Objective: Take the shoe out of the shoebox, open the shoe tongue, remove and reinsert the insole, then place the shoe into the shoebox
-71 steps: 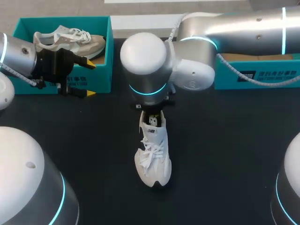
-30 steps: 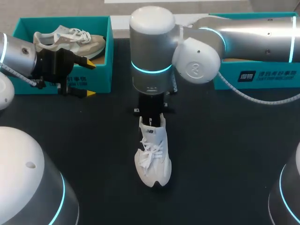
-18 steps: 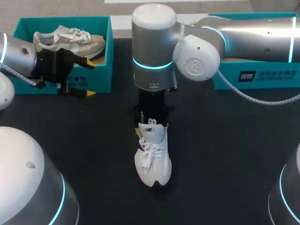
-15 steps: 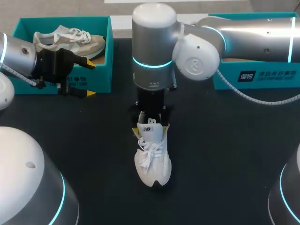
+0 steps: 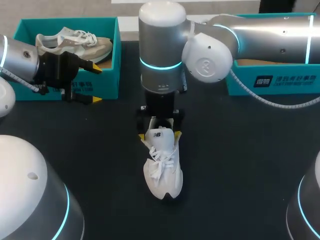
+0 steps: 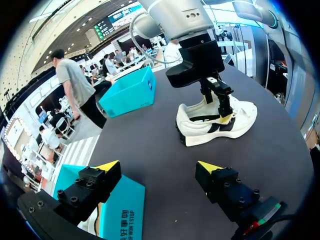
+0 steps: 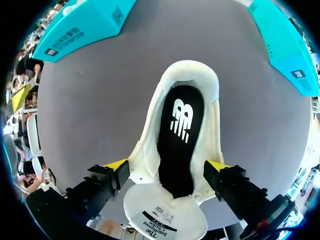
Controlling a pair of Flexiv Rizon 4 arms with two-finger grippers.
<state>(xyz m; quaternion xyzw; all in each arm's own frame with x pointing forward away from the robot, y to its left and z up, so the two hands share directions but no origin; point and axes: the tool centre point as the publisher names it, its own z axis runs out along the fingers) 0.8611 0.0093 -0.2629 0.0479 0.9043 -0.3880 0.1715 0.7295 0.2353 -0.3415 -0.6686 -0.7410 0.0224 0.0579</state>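
Note:
A white sneaker [image 5: 163,167] lies in the middle of the black table, toe toward me. My right gripper [image 5: 159,134] hangs over its heel end, open, one yellow-tipped finger on each side of the shoe. In the right wrist view the gripper [image 7: 167,166] straddles the shoe; the tongue [image 7: 167,220] is folded back and the black insole [image 7: 177,130] lies bare inside. My left gripper [image 5: 95,84] stands open and empty in front of the left shoebox [image 5: 116,50]. From the left wrist view, the sneaker [image 6: 240,117] is ahead of that gripper [image 6: 159,167].
The left teal shoebox holds a beige sneaker [image 5: 75,42]. A second teal shoebox [image 5: 275,80] stands at the back right, partly under my right arm. Black tabletop surrounds the white sneaker on all sides.
My right gripper has opened, letting go of the insole, and its fingers now straddle the shoe. The tongue has been pulled forward and lies folded back. My left arm has not moved.

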